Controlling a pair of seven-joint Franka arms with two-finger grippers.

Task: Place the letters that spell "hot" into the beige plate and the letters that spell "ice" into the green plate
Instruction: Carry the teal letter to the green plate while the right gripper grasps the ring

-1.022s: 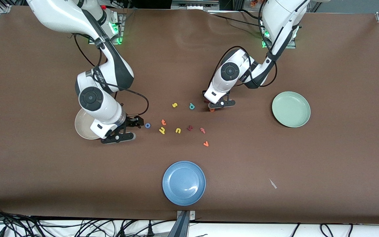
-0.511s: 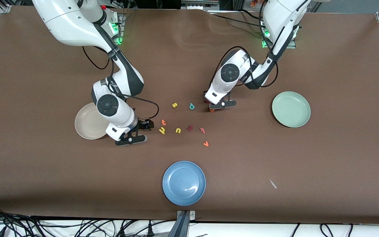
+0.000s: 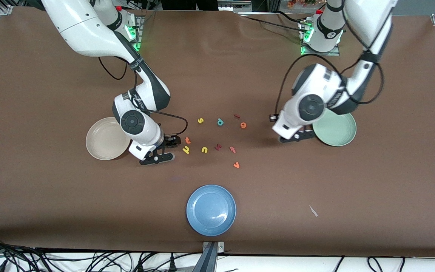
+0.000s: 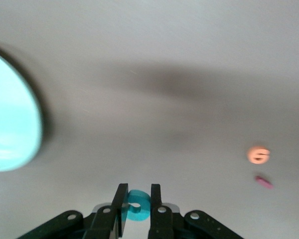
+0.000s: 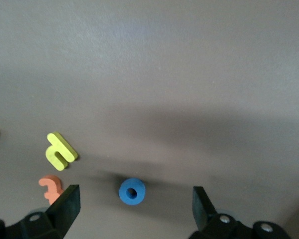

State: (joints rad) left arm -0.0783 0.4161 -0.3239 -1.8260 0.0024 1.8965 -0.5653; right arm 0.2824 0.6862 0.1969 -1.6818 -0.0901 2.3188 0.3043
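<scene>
Two grippers active. Left gripper point(image 4: 137, 209) clamped on teal "c" point(image 4: 138, 205), in air over worktop point(image 3: 353, 189) just beside green plate point(image 3: 338, 130). Right gripper point(image 5: 134, 204) spread wide, low over blue "o" point(image 5: 131, 191) — ring lies on worktop between its fingers, near beige plate point(image 3: 106, 143). Yellow "h" point(image 3: 186, 150) and orange "t" point(image 3: 188, 140) close by. Dark red "i" point(image 3: 236, 116) and orange "e" point(image 3: 243, 125) lie mid-worktop — both plates hold nothing. Blue plate point(image 3: 211, 209) nearest front camera.
</scene>
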